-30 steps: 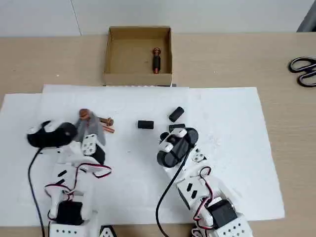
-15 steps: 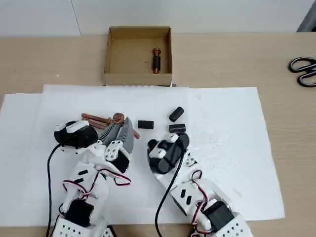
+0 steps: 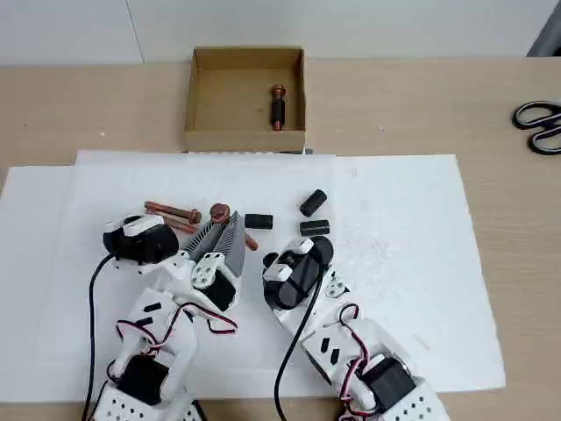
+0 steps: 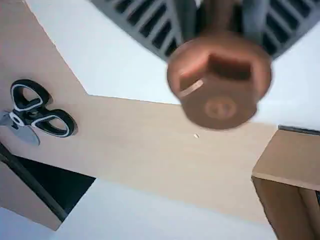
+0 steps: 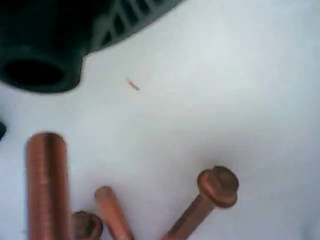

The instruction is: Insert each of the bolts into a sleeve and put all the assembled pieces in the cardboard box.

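The left gripper has its fingers clamped on a copper bolt (head on the far side), just left of a black sleeve on the white sheet. The right gripper sits close by that sleeve; its grip cannot be told.

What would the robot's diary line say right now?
left gripper: jaws shut on copper-coloured metal bolt | brown cardboard box: one assembled bolt-and-sleeve piece inside
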`<state>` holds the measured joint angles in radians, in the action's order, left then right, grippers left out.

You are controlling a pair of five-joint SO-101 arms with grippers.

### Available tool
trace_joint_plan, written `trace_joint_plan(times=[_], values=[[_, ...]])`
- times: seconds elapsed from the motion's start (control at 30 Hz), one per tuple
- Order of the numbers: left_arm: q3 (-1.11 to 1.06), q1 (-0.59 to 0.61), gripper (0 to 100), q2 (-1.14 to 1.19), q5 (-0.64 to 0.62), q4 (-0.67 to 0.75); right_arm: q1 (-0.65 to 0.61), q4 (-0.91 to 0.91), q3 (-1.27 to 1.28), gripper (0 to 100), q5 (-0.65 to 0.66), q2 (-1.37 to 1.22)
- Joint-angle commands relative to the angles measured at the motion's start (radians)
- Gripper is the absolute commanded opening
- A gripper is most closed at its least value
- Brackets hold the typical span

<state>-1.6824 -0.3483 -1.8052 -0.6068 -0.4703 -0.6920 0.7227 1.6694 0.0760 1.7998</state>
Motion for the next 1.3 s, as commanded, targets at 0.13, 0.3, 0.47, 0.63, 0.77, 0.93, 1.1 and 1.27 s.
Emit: trace_joint_plan(times=[0.13, 0.3, 0.47, 0.63, 0.77, 0.93, 1.1, 1.27], values=[[0.097, -0.064, 1, -0.009, -0.009, -0.057, -0.005, 0.051, 0.015, 0.3, -0.009, 0.012], [0.145, -0.084, 1, -0.009, -0.057, -0.167, -0.005, 0.051, 0.015, 0.3, -0.009, 0.013], [0.145, -0.084, 1, -0.009, -0.058, -0.195, -0.010, 0.051, 0.015, 0.3, -0.009, 0.013], [0.145, -0.084, 1, -0.009, -0.058, -0.193, -0.013, 0.051, 0.015, 0.3, -0.009, 0.015], [0.145, -0.084, 1, -0.009, -0.060, -0.193, -0.013, 0.051, 0.015, 0.3, -0.008, 0.015], [0.145, -0.084, 1, -0.009, -0.060, -0.192, -0.056, 0.039, 0.015, 0.3, -0.008, 0.015], [0.139, -0.089, 1, -0.009, -0.060, -0.195, -0.058, -0.018, 0.015, 0.3, -0.003, 0.013], [0.139, -0.091, 1, -0.009, -0.060, -0.210, -0.047, -0.016, 0.015, 0.3, -0.003, 0.013]])
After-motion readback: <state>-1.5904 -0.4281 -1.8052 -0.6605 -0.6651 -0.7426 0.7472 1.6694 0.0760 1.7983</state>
